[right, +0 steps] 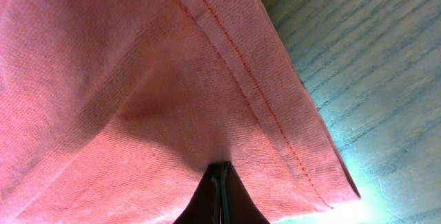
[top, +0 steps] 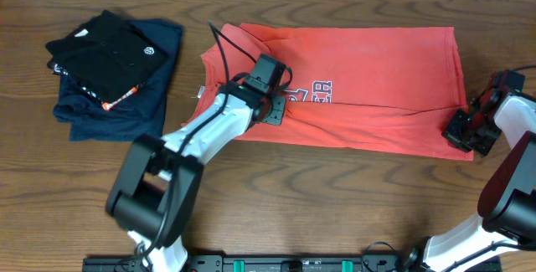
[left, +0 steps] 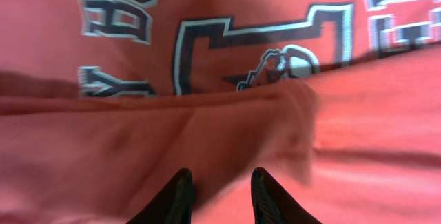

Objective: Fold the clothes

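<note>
The clothes, a coral-red T-shirt [top: 377, 79], lie partly folded across the middle and right of the table, with navy-and-white lettering [top: 318, 92] showing. My left gripper [top: 275, 111] is moving over the shirt just left of the lettering. In the left wrist view its gripper [left: 220, 174] is open, the fingertips a little apart over a fold edge of the shirt [left: 138, 134] below the logo [left: 275, 62]. My right gripper [top: 462, 134] is at the shirt's lower right corner. In the right wrist view the gripper [right: 219, 165] is shut, pinching the fabric [right: 138, 79] beside the stitched hem [right: 262, 100].
A black folded garment [top: 109, 54] lies on a navy-blue folded garment [top: 126, 113] at the table's left. Bare wooden table [top: 335, 197] runs along the front edge. A black cable [top: 222, 42] arcs over the shirt's left end.
</note>
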